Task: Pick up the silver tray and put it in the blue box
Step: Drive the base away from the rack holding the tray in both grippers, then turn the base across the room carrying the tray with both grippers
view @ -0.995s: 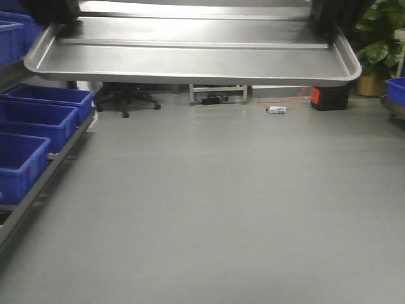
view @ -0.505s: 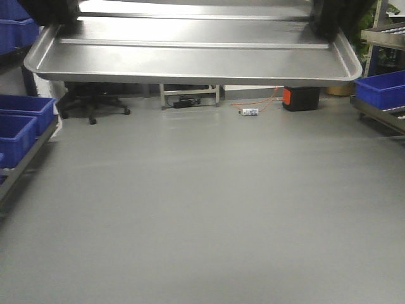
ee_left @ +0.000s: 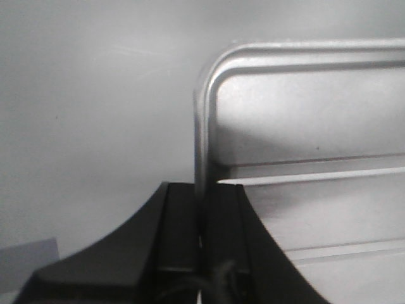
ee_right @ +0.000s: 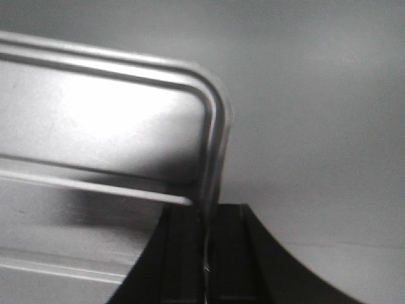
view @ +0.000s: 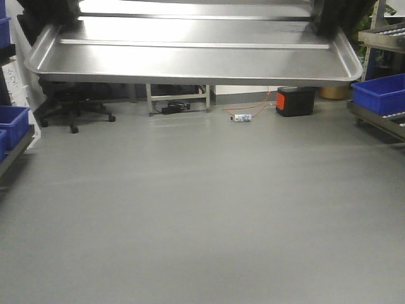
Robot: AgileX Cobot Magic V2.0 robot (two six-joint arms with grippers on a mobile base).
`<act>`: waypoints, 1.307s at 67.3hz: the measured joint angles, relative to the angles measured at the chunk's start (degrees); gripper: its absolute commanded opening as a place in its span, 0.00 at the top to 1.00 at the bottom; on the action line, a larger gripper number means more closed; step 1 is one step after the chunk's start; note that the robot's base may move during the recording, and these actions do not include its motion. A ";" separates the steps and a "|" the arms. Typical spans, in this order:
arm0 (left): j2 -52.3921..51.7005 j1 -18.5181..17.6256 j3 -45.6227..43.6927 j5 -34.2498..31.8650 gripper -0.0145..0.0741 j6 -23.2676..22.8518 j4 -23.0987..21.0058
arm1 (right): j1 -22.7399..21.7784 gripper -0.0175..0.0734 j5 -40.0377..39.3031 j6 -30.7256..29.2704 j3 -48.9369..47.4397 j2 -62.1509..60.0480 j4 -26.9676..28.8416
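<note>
Left wrist-mounted imagery is showing the left gripper (ee_left: 202,212) clenching the rolled rim of the silver tray (ee_left: 304,120), with its two black fingers pressing on either side of the short edge near a rounded corner. The right wrist-mounted view is showing the right gripper (ee_right: 205,225) pinching the opposite short rim of the silver tray (ee_right: 95,120) in the same manner. In the front-facing view the silver tray (view: 190,60) is hanging in the air between both arms, roughly level and well above the grey floor (view: 202,215), so the carrying step appears to be under way. Beyond the tray, an office chair (view: 71,107), a metal stand (view: 178,100), a small bottle-like item (view: 242,117) and a black-and-orange case (view: 295,101) are standing along the far wall. A right blue crate (view: 378,92) is sitting on a rack at the right edge and a left blue crate (view: 12,120) is showing at the left edge; which one is the blue box cannot be determined. To carry well, both arms should be holding equal height and constant spacing, because each grip is catching only a thin rim. Any twisting or uneven pulling is likely to slip the rim free.
</note>
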 measured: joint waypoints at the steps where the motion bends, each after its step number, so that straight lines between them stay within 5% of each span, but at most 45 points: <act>1: 0.00 0.00 0.00 0.00 0.95 0.00 0.00 | 0.00 0.74 0.00 0.00 0.00 0.00 0.00; 88: 0.10 0.00 0.00 0.00 0.95 0.00 -0.23 | 0.00 0.74 0.00 0.00 0.00 0.00 0.00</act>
